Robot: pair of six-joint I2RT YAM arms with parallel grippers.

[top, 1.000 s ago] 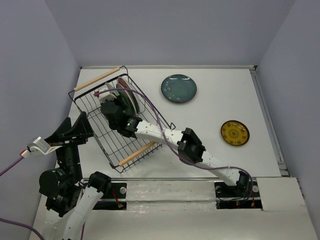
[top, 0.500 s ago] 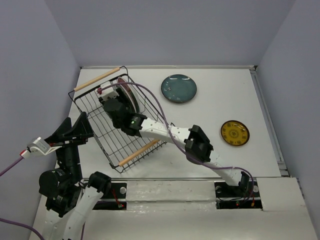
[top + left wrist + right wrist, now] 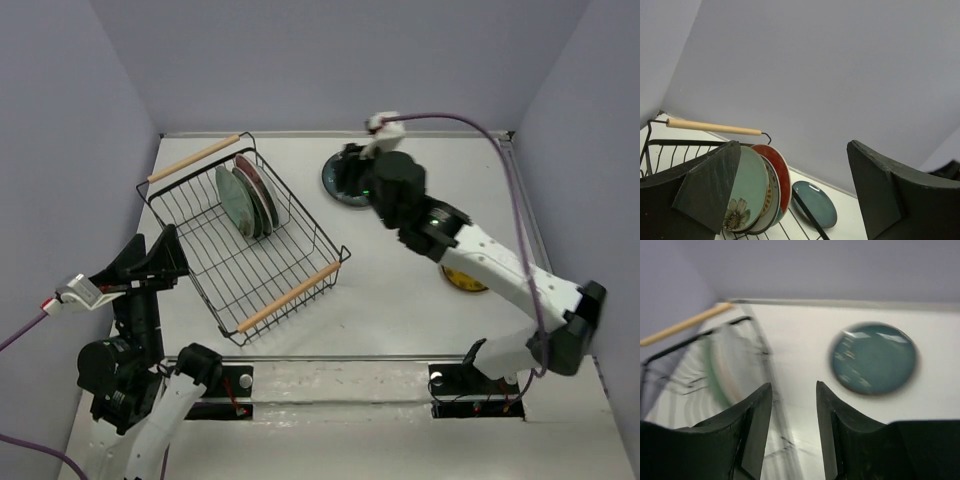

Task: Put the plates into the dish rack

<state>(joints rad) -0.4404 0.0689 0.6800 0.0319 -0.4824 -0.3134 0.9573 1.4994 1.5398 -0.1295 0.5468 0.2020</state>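
Top view: dish rack (image 3: 215,270) sat on the bench (image 3: 400,320), left of centre, skewed relative to the bench edges. A wooden handle (image 3: 195,158) ran along its upper-left end and another along its lower-right end.

Plates (image 3: 247,200) stood on edge, packed together in the upper end of the rack. The left wrist view showed at least three: a pale mint one with a flower (image 3: 747,185) in front, a cream-orange patterned one behind it, then a red one (image 3: 783,172). Couldn't get an exact count.

Dark teal plate (image 3: 874,359) lay flat on the bench, right of the rack and apart from it. Yellow plate (image 3: 462,282) lay flat at centre-right, partly under the right arm.

Right claw (image 3: 792,400): released with a narrow gap, nothing in it. It hung over the teal plate in the top view. Image was motion-blurred.

Left claw (image 3: 794,160): spread wide and empty, at lower left of the top view, just off the rack's left corner.
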